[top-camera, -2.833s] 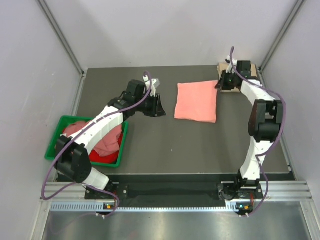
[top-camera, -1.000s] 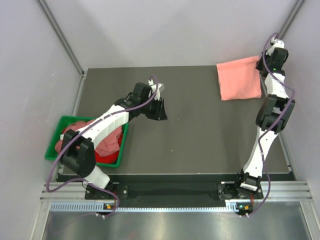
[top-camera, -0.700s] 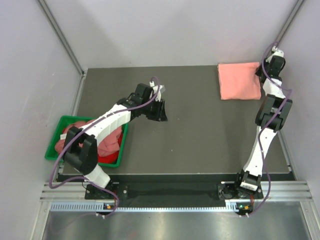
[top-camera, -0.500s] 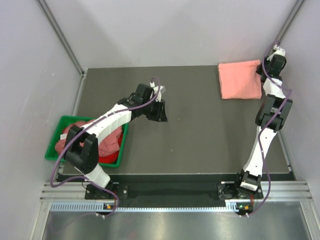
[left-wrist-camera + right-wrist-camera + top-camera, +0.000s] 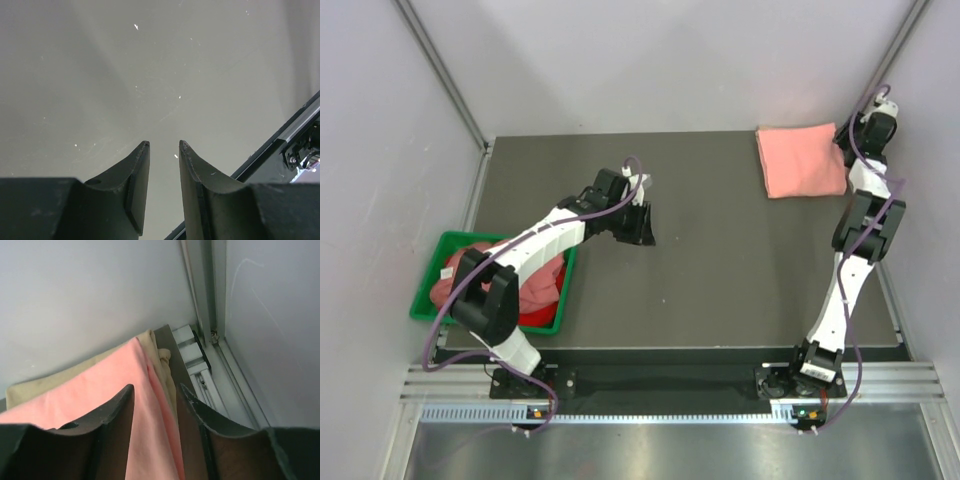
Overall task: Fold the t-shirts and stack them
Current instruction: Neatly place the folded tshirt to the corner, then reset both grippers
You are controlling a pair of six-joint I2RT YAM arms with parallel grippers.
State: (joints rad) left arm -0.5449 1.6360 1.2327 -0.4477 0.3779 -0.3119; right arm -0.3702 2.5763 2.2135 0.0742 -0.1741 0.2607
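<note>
We saw the white-and-black left arm [image 5: 545,240] reaching from seven o'clock toward one o'clock, its black two-finger left gripper [image 5: 640,224] pointing down, jaws parted. The white-and-black right arm [image 5: 850,265] stretched up toward one o'clock, its black two-finger right gripper [image 5: 156,386] with jaws apart.

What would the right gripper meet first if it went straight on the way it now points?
The right gripper would likely meet the folded salmon-pink t-shirt first, lying on the tan-beige t-shirt; depth is unclear.
</note>
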